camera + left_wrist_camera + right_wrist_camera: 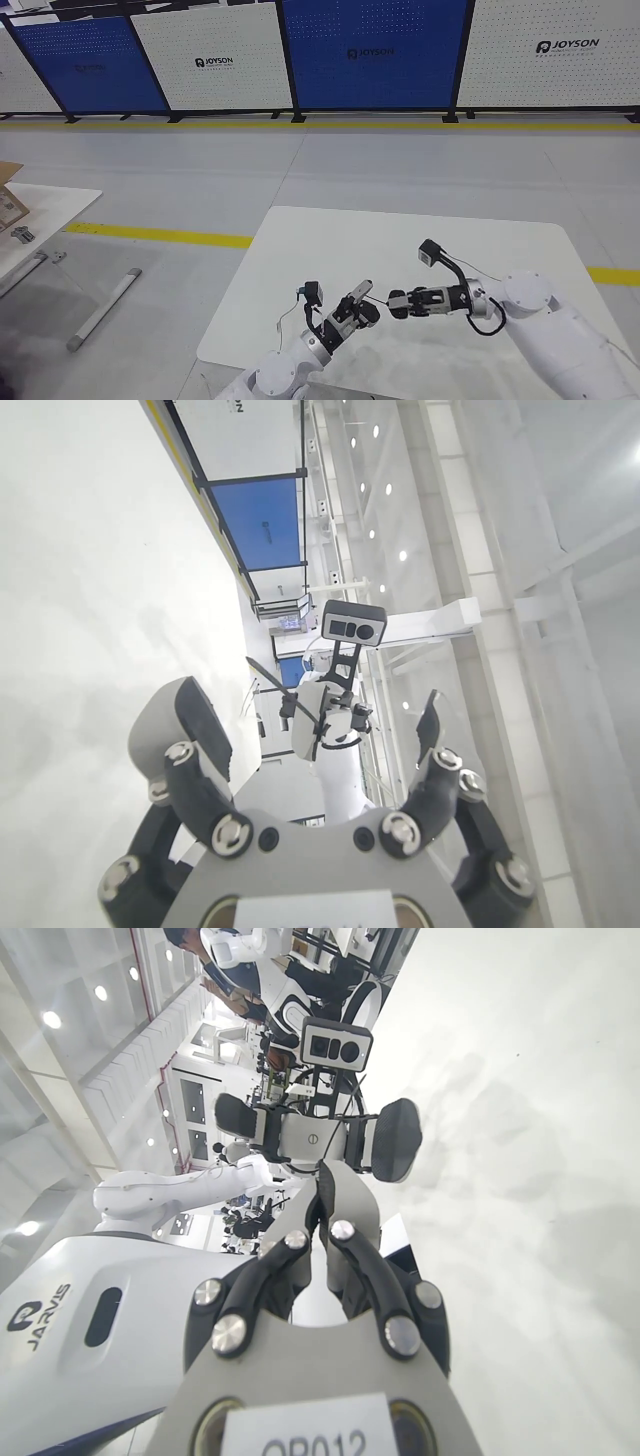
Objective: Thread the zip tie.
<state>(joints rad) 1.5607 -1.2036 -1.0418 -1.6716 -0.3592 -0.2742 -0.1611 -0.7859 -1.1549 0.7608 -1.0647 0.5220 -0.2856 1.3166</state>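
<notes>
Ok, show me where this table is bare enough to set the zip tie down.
The white table is bare across its far half, out to both far corners. The near middle is crowded: the left gripper, jaws open, faces the right gripper, jaws shut on the zip tie.

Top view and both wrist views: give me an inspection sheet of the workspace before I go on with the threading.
Surface: white table, with both arms held over its near part.
Job's things: zip tie, a black strip gripped by the right gripper, the rest sticking out free; I cannot make out its head.
Clutter: nothing seen.
Grippers: right gripper has its jaws shut on the zip tie; left gripper faces it with jaws open and holds nothing.
Cables: a black cable loops at the right wrist.
Surroundings: blue and white panels, a yellow floor line, a second table off to one side.
</notes>
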